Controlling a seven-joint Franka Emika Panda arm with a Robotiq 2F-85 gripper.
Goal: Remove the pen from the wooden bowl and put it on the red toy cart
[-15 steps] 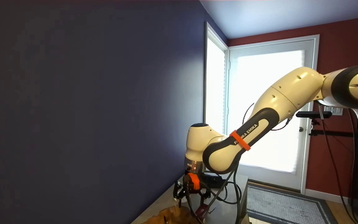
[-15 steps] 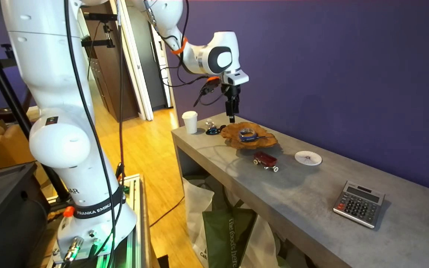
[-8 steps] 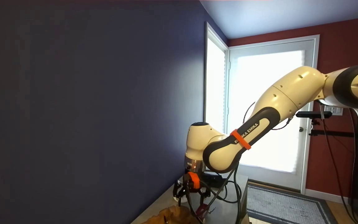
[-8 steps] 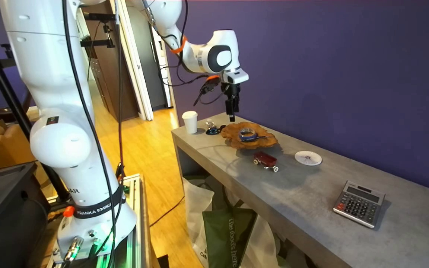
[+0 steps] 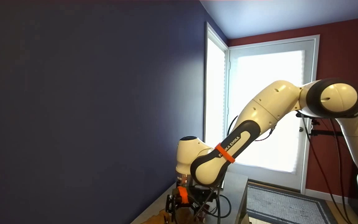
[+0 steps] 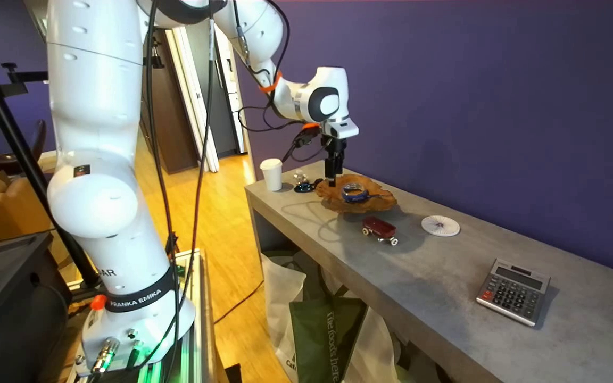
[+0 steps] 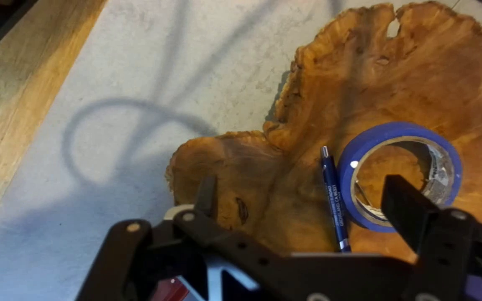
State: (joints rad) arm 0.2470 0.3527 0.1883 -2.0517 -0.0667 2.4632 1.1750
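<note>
End effector (image 7: 301,196): I hang above the wooden bowl (image 7: 408,79), fingers (image 7: 406,205) spread wide, holding nothing.
Blue pen (image 7: 334,196): it lies in the bowl below me, between my fingers as the wrist view lines up, nearer the one over the blue tape roll (image 7: 398,130).
Tape roll: right beside the pen, touching or almost, I cannot tell which; going straight down, I may set that finger on it.
Pinch: the pen runs across my closing line, so little turning looks needed; best to centre on it and take its silver end, where the roll curves away.
Descent: gentle, I judge, since so thin a pen brings my fingertips down to the wood.
Wrist view: it shows my gap and the pen's lettering; in an exterior view my fingers (image 6: 331,170) overlap and the gap is lost.
Red toy wagon (image 6: 379,227): an exterior view shows it whole on the counter (image 6: 434,276), below me and past the bowl; the wrist view has only a red patch (image 7: 170,290), perhaps the wagon.
</note>
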